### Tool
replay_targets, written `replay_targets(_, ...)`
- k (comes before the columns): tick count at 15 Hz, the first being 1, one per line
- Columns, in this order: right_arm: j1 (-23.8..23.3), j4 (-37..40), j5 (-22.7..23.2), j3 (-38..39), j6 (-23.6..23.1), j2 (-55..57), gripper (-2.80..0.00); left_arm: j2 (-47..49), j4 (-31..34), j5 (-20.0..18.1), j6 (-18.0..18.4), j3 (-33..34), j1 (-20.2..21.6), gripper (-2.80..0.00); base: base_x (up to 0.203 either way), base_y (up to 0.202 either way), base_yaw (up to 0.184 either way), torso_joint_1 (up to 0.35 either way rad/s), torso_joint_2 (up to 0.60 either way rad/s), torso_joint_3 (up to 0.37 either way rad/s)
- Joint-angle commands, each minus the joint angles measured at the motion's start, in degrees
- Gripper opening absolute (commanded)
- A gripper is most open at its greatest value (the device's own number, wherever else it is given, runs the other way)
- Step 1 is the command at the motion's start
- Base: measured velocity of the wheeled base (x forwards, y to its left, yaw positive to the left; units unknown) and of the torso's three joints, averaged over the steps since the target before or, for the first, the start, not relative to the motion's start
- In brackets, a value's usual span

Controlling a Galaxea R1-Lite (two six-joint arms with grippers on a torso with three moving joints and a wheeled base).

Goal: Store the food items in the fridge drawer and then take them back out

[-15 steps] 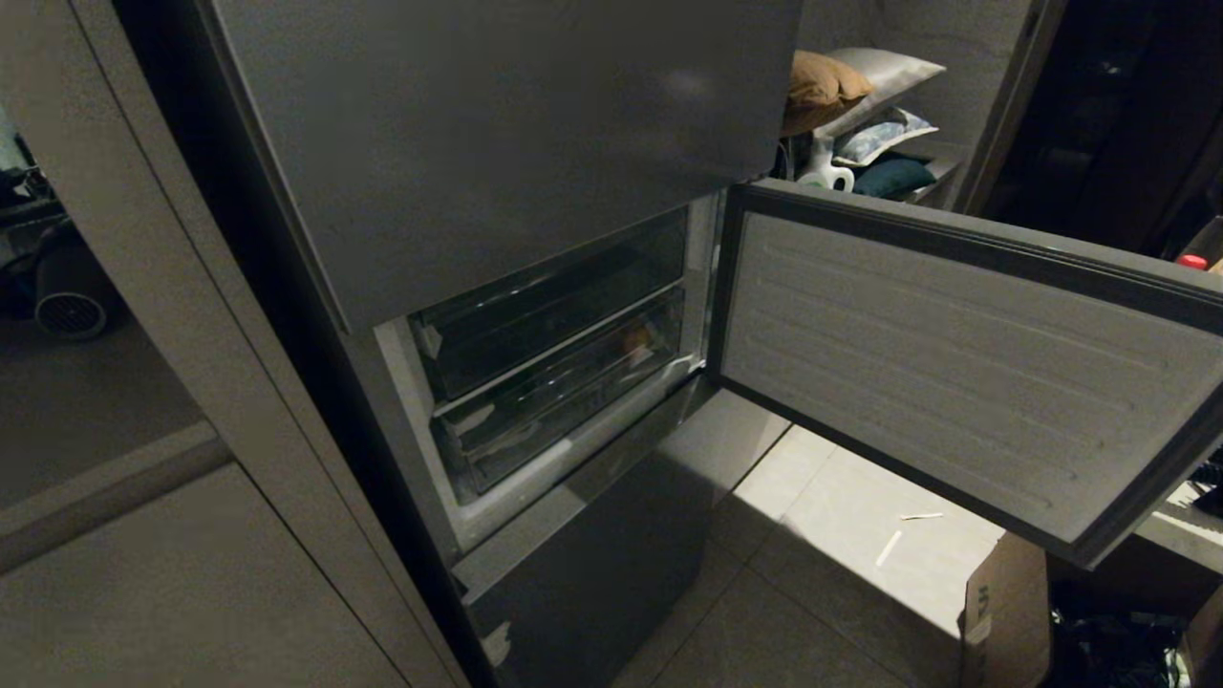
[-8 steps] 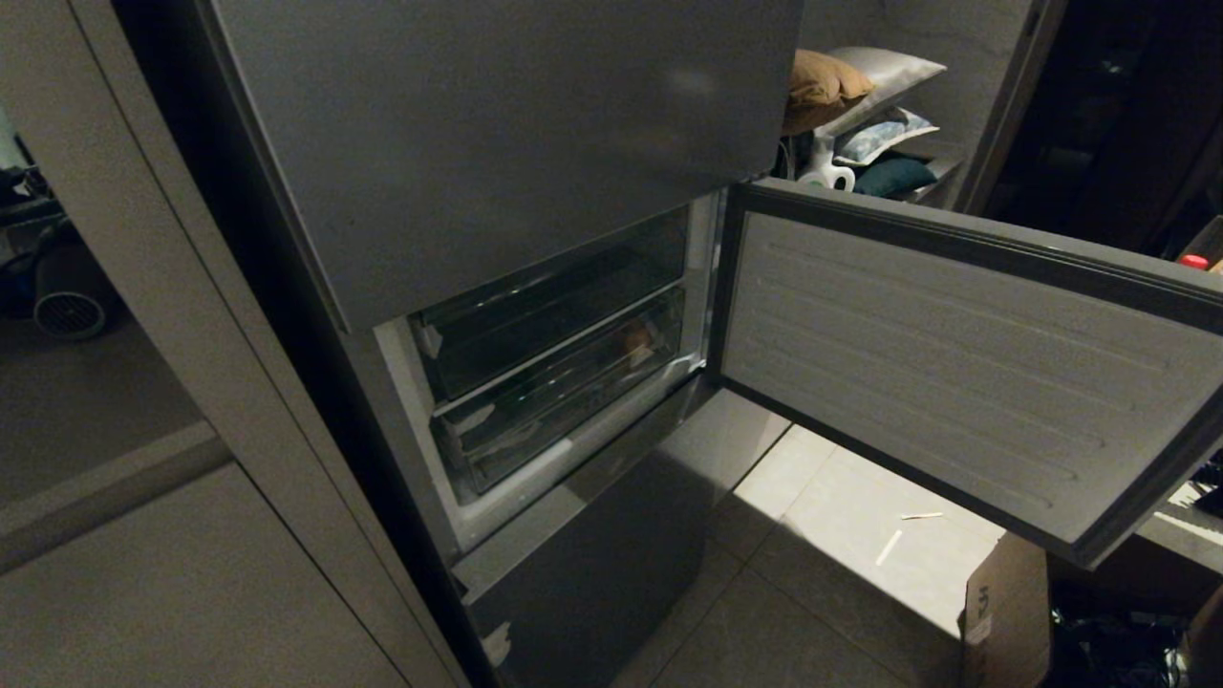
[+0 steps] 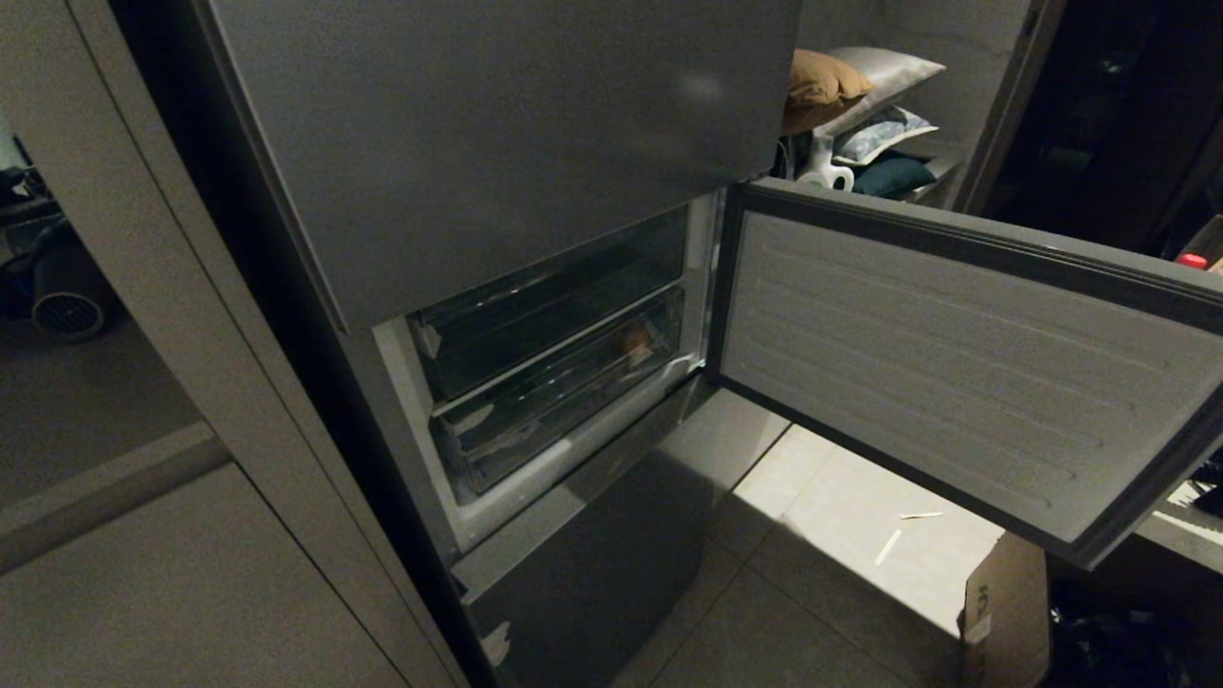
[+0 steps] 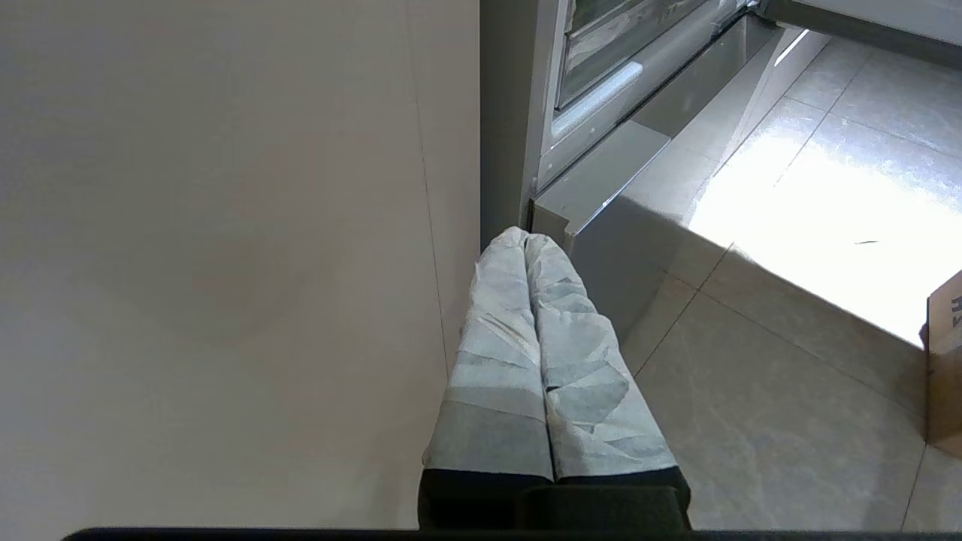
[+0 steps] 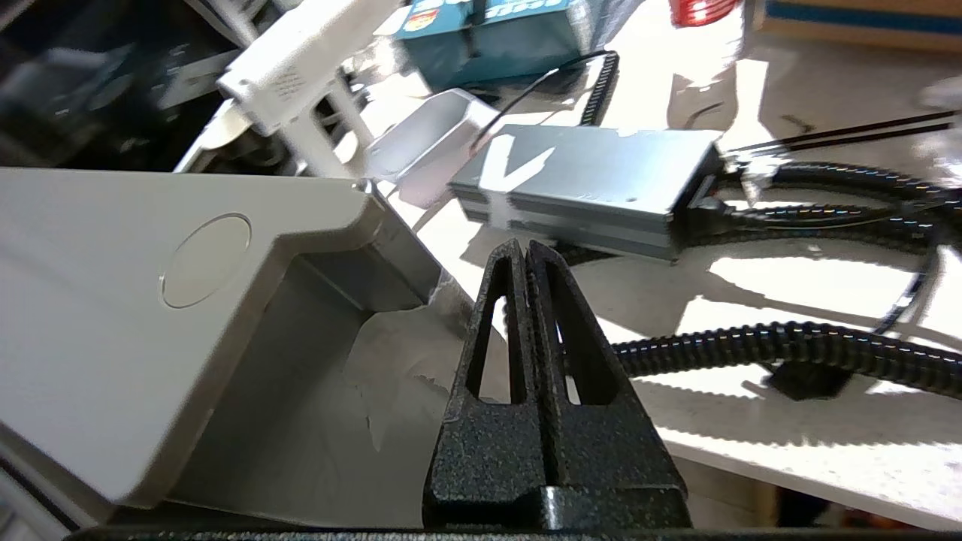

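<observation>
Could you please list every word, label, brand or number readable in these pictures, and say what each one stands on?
Nothing reads in full.
Cardboard box: black print on its flap, cut off, unreadable.
Teal box: white lettering on top, blurred and cropped, unreadable.
Grey metal unit: a white mark like "V", no words.
Fridge drawer: white stickers, too small to read.
Left gripper, right gripper: no text.

- The fridge door [image 3: 965, 373] stands swung wide to the right, so the front of the compartment is reachable from the floor side.
- Both clear drawers, the upper drawer [image 3: 554, 306] and the fridge drawer [image 3: 564, 387], sit pushed in; their front walls close off the inside.
- The grey upper door panel [image 3: 497, 143] hangs over the drawers from above.
- A cardboard box [image 3: 1003, 612] stands on the floor under the open door.
- The floor [image 3: 822, 516] before the fridge is open.
</observation>
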Motion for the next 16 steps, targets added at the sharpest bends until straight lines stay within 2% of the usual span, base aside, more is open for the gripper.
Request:
replay_targets(1, 0.1, 0.0, 1.9, -0.1, 0.3, 0.0, -2.80, 0.1, 0.0, 0.0, 0.0, 0.0, 0.0, -2.80, 0.000, 0.000, 0.000, 0.000, 0.00, 0.000)
replay_targets(5, 0.1, 1.6, 4.5, 3.2, 1.0, -3.9, -2.80, 0.1, 0.0, 0.0, 0.0, 0.0, 0.0, -2.80, 0.000, 0.000, 0.000, 0.000, 0.00, 0.000)
replay_targets(10, 0.1, 1.7, 8.2, 14.5, 1.9, -15.3, -2.80, 0.1, 0.0, 0.0, 0.0, 0.0, 0.0, -2.80, 0.000, 0.000, 0.000, 0.000, 0.00, 0.000)
replay_targets(13, 0.0, 1.9, 14.2, 19.0, 8.3, -24.1, -2.80, 0.1, 0.0, 0.0, 0.0, 0.0, 0.0, -2.80, 0.000, 0.000, 0.000, 0.000, 0.00, 0.000)
replay_targets(16, -0.2, 1.9, 15.9, 19.0, 11.7, -29.3, -2.80, 0.1, 0.0, 0.0, 0.0, 0.0, 0.0, -2.80, 0.000, 0.000, 0.000, 0.000, 0.00, 0.000)
